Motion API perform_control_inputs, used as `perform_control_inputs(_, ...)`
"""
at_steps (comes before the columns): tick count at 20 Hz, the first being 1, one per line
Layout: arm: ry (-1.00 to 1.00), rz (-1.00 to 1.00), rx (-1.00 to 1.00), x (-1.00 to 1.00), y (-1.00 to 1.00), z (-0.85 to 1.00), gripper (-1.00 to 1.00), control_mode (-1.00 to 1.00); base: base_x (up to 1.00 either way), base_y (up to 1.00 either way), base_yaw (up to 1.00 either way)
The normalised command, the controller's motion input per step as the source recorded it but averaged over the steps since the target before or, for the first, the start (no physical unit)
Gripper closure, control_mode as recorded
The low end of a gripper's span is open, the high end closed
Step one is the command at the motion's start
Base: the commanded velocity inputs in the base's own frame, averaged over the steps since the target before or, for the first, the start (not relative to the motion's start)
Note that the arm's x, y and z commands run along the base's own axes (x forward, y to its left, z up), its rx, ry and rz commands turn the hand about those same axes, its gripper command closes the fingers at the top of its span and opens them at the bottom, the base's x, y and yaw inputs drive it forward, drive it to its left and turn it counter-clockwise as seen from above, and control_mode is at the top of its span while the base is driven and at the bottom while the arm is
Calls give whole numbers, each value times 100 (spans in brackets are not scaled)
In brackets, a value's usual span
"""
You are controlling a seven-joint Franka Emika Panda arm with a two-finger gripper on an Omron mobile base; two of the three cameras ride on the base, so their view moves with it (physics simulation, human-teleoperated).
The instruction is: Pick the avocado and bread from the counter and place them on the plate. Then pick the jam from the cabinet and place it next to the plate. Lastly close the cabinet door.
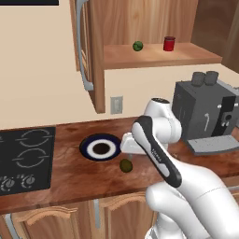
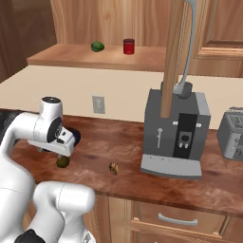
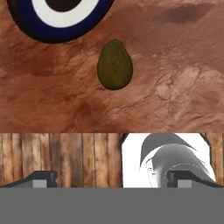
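Observation:
The dark olive avocado (image 1: 125,165) (image 2: 62,162) (image 3: 114,64) lies on the reddish-brown counter (image 1: 70,177), just in front of the blue-rimmed plate (image 1: 100,148) (image 3: 57,22). My gripper (image 3: 111,180) hovers over the counter above the avocado, its fingers wide open with nothing between them. The tan bread (image 2: 113,168) lies further right on the counter, near the coffee machine. The red jam (image 1: 169,43) (image 2: 128,46) stands on the shelf of the open cabinet (image 1: 158,56). The cabinet door (image 1: 86,46) (image 2: 176,52) stands swung out.
A green ball (image 1: 137,45) (image 2: 98,46) sits beside the jam on the shelf. A grey coffee machine (image 1: 205,116) (image 2: 176,133) stands right of the plate, and a toaster (image 2: 232,133) beyond it. A black stovetop (image 1: 25,158) lies at the left.

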Motion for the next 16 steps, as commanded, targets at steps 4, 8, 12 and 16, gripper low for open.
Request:
perform_control_inputs(4, 0, -1, 0, 2, 0, -22, -100, -100, 0, 0, 0)
perform_control_inputs(8, 0, 0, 0, 2, 0, -10, -100, -100, 0, 0, 0)
perform_control_inputs(12, 0, 0, 0, 14, 0, -1, -100, -100, 0, 0, 0)
perform_control_inputs(16, 3, 0, 0, 24, 0, -1, -100, -100, 0, 0, 0)
